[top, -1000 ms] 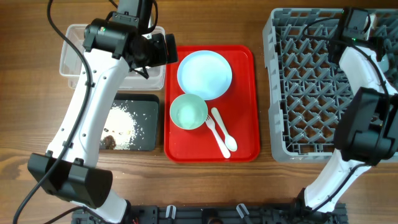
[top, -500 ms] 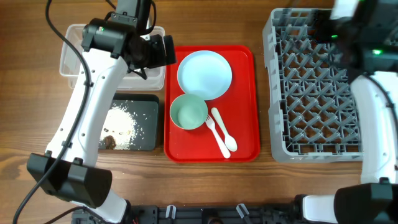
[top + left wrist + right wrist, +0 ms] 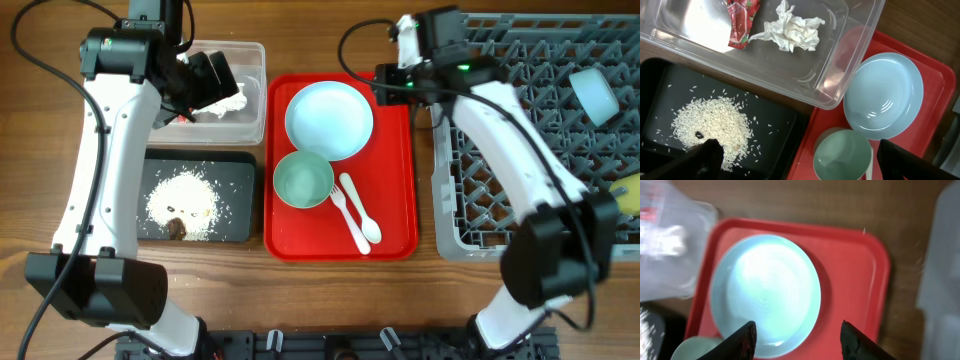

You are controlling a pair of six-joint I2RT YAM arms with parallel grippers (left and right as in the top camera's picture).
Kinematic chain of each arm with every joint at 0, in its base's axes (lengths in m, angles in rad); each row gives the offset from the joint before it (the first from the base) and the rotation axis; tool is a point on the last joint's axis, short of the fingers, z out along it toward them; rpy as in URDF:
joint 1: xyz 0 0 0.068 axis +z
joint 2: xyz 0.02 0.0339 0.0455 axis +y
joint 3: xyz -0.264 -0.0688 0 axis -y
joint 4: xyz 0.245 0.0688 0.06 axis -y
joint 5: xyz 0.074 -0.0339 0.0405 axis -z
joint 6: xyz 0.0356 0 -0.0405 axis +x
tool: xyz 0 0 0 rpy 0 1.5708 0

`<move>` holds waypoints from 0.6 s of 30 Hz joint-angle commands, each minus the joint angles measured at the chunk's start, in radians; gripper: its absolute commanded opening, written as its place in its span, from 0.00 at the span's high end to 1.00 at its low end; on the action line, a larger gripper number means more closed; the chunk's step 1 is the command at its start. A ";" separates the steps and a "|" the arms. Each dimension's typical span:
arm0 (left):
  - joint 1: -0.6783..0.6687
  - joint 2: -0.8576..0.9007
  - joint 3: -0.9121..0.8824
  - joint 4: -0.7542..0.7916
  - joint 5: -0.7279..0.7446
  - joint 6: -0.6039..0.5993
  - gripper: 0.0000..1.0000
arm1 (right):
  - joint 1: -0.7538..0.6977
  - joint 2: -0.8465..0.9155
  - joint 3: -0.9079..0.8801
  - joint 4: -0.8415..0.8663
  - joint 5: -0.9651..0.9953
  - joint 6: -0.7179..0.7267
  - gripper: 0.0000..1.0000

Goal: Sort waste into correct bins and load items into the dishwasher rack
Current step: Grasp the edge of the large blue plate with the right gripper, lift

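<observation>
Red tray [image 3: 856, 287]: bare strip between blue plate [image 3: 765, 295] and rim

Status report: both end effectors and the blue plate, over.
Left end effector open, empty, over clear tub. Right end effector open, empty, above light blue plate on red tray. Nothing on the plate.
</observation>
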 commanded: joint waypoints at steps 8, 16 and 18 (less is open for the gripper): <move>0.001 -0.003 0.003 -0.003 -0.005 -0.020 0.00 | 0.077 0.222 -0.002 0.008 0.158 0.169 0.51; 0.000 -0.003 0.003 -0.003 -0.005 -0.020 0.00 | 0.100 0.288 -0.002 0.030 0.179 0.224 0.64; 0.001 -0.003 0.003 -0.003 -0.005 -0.020 0.00 | 0.100 0.298 -0.002 0.031 0.193 0.248 0.67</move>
